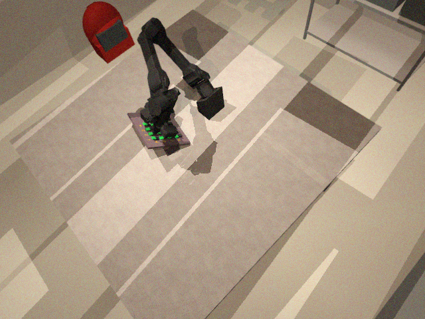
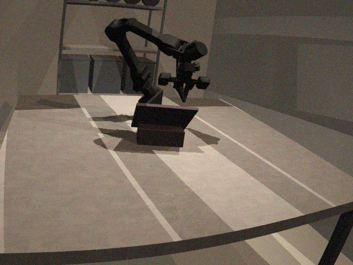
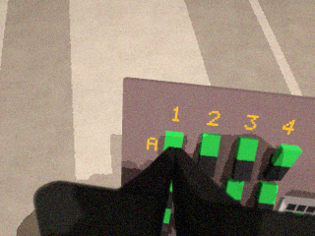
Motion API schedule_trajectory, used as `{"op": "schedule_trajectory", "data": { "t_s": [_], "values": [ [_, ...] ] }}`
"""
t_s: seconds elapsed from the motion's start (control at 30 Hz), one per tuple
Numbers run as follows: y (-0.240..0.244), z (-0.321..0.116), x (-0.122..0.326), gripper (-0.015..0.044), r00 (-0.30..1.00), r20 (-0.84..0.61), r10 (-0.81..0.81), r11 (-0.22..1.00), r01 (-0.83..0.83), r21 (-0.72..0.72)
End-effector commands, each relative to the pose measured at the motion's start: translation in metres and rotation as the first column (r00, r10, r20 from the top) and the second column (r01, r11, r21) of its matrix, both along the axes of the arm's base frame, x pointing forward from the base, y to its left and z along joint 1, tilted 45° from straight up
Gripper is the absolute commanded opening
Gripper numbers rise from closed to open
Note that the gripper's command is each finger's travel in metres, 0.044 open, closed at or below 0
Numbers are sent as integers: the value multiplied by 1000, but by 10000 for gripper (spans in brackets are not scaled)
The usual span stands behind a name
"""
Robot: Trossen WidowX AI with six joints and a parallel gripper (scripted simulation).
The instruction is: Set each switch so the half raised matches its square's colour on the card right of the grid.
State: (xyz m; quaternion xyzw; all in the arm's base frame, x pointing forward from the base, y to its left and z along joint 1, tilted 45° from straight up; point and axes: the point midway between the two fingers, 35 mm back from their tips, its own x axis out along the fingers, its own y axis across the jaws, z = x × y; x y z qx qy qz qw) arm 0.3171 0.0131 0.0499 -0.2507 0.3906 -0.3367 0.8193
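On the striped table top (image 2: 71, 171), the tilted switch panel (image 3: 148, 105) lies at 12 o'clock; gripper (image 3: 172, 162), pressed together and holding nothing, hovers at switch A1 (image 3: 173, 139). Card (image 3: 297, 206) at 4 o'clock; judged early, matching unconfirmed

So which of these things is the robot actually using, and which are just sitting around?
Part of the job:
- the switch panel
- its green and grey switches
- the small card at the panel's edge
- the gripper, shut on nothing, tips over column 1

Just lying about:
- the red box with a dark window
- the metal shelf rack behind the arm
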Motion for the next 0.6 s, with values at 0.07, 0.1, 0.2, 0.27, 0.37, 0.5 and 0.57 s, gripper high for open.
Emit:
{"op": "schedule_trajectory", "data": {
  "t_s": [0.07, 0.1, 0.2, 0.27, 0.37, 0.5, 0.57],
  "values": [
    [-6, -6, -1, 0, 1000, -13, -2, 1000, 1, -3],
    [-7, -6, 0, 0, 1000, -13, -2, 1000, 2, -3],
    [-10, -8, 2, 0, 1000, -13, -2, 1000, 2, -2],
    [-13, -10, 4, 0, 1000, -13, -2, 1000, 2, -2],
    [-16, -11, 6, 0, 1000, -13, -2, 1000, 1, -3],
    [-16, -11, 6, 0, 1000, -13, -2, 1000, 1, -3],
    [-16, -11, 6, 0, 1000, -13, -2, 1000, 1, -3]
  ]
}}
